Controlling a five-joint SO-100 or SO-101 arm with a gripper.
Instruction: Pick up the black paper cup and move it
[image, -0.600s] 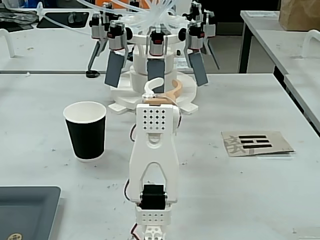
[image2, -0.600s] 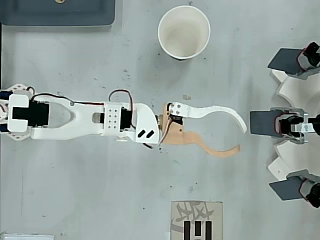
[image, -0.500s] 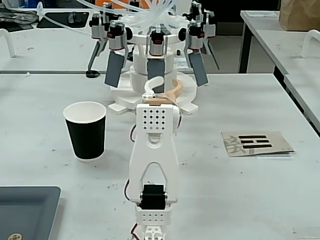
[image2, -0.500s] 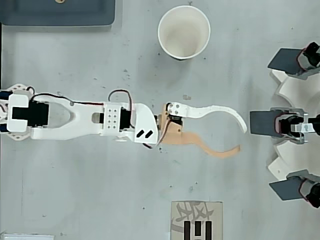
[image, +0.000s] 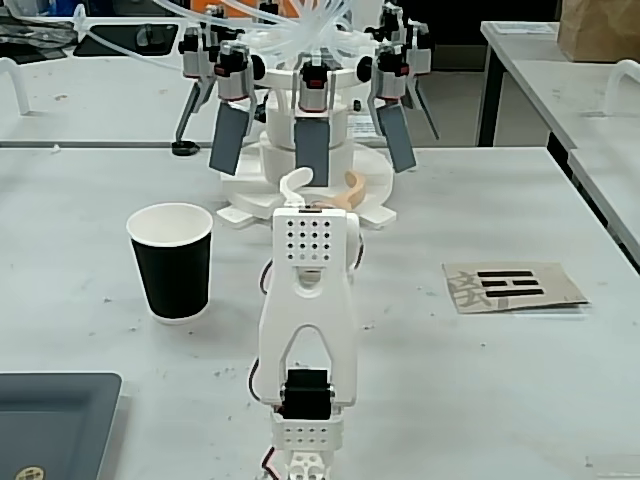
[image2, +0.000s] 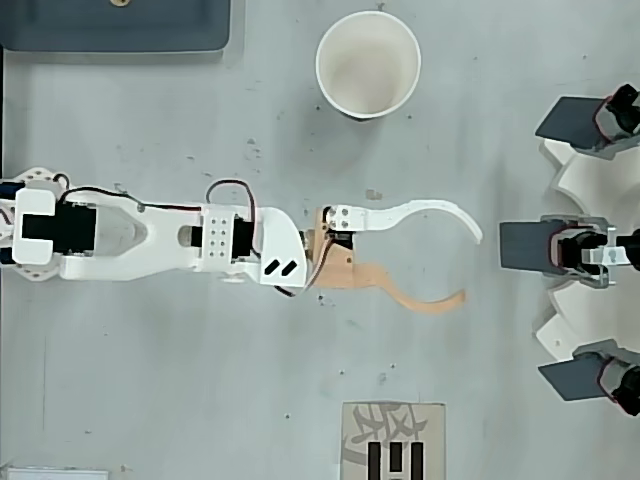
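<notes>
The black paper cup (image: 172, 262) stands upright on the grey table, left of the arm in the fixed view. From overhead, the black paper cup (image2: 367, 63) shows its white inside and looks empty. My gripper (image2: 470, 267) points to the right in the overhead view, below and right of the cup and well apart from it. It is open, with a wide gap between the white finger (image2: 440, 210) and the orange finger (image2: 425, 300) and nothing between them. In the fixed view the gripper (image: 325, 185) is partly hidden behind the arm's white wrist.
A white rig with several grey paddles (image: 310, 130) stands just beyond the gripper, at the right edge overhead as the rig (image2: 570, 245). A card with black bars (image: 512, 285) (image2: 392, 440) lies on the table. A dark tray (image: 55, 420) (image2: 120, 25) sits near the arm's base.
</notes>
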